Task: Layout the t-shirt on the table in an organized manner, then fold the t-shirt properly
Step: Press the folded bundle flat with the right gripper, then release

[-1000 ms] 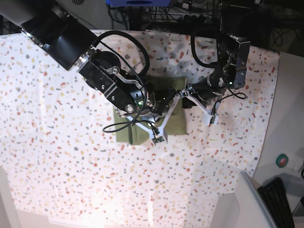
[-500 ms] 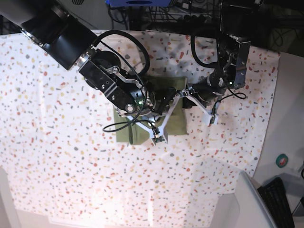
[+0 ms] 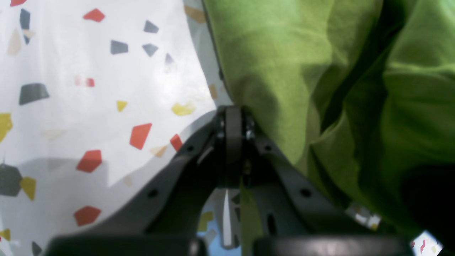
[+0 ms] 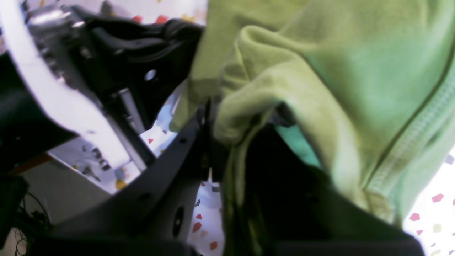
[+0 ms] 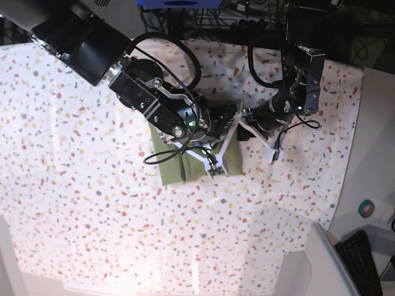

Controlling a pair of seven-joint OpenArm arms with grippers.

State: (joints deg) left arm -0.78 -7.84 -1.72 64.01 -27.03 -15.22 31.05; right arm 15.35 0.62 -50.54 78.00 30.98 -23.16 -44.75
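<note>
The olive-green cotton t-shirt point(image 5: 197, 157) lies folded mid-worktop point(image 5: 74, 185) – left claw point(image 3: 233, 142) closed at its edge, right claw point(image 4: 213, 135) pinching a fabric fold; black cables point(image 5: 265, 61) loop nearby.

The right gripper point(image 4: 213, 135) pinches a rolled fold of the t-shirt point(image 4: 320, 71) between its dark fingers. A stitched hem runs down the cloth at right. The speckled table point(image 4: 433, 209) shows beneath, with the other arm point(image 4: 71, 92) at left.

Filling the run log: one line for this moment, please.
phase: folding | left gripper: shut at t-shirt edge | right gripper: shut on t-shirt | table
</note>
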